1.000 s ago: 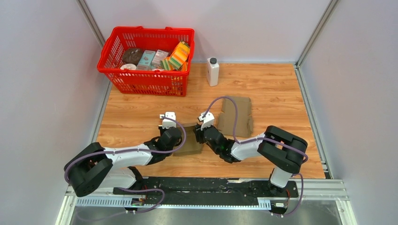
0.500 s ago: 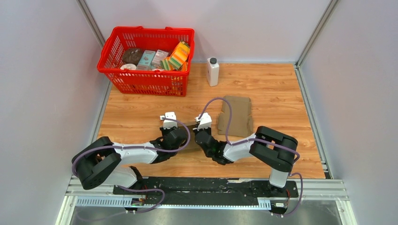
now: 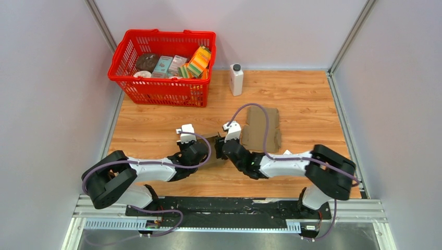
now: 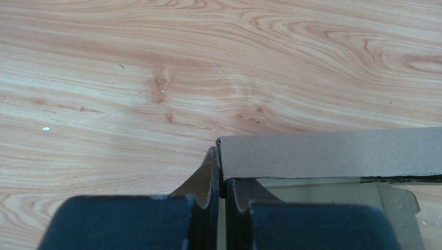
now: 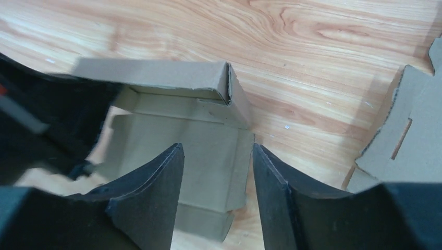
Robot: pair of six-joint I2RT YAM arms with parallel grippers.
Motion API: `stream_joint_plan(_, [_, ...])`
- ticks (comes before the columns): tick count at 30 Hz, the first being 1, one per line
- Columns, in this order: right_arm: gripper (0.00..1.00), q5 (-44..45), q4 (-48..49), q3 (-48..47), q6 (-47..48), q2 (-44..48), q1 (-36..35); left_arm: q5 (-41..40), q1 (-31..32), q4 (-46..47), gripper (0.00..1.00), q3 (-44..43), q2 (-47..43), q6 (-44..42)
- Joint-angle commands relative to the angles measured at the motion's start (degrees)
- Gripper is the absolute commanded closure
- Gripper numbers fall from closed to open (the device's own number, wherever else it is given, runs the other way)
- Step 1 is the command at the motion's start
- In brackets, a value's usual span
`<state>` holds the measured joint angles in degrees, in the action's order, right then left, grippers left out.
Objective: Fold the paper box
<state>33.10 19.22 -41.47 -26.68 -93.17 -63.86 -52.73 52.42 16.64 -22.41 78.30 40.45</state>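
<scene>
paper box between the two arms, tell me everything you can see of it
The paper box is plain brown cardboard, half formed: a flat base with low walls raised and one corner folded. It rests on the wooden table between the arms. The left pincer is shut on a wall's end; the right pincer hangs open over the base.
</scene>
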Motion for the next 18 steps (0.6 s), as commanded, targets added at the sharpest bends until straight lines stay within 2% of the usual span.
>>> stream_joint_plan(1, [0.43,-9.79,-7.52,2.89,-9.52,11.23,4.16,3.16,0.13,-2.49,1.00,1.85,0.80,1.57])
stream_joint_plan(2, [0.42,-12.07,-8.23,3.15,-11.62,13.86,5.66,3.16,0.13,-2.41,1.00,1.85,0.80,1.30])
stream_joint_plan(3, [0.40,-19.49,-8.58,2.98,-13.38,14.67,9.76,3.16,0.13,-2.58,1.00,1.76,0.80,1.04])
stream_joint_plan(4, [0.40,-23.05,-9.37,1.50,-17.58,14.94,11.98,3.16,0.13,-2.58,1.00,1.67,0.63,0.69])
stream_joint_plan(7, [0.39,-33.78,-12.97,-4.37,-20.86,12.84,17.70,3.16,0.22,-2.58,1.00,1.67,0.62,0.51])
stream_joint_plan(14, [0.38,-37.76,-12.20,-11.08,-19.21,4.32,20.00,3.42,0.13,-3.11,1.00,1.67,0.27,0.51])
stream_joint_plan(18, [0.41,-40.31,-8.24,-10.47,-18.15,1.33,19.91,3.16,0.13,-3.46,1.00,1.76,-0.08,0.25])
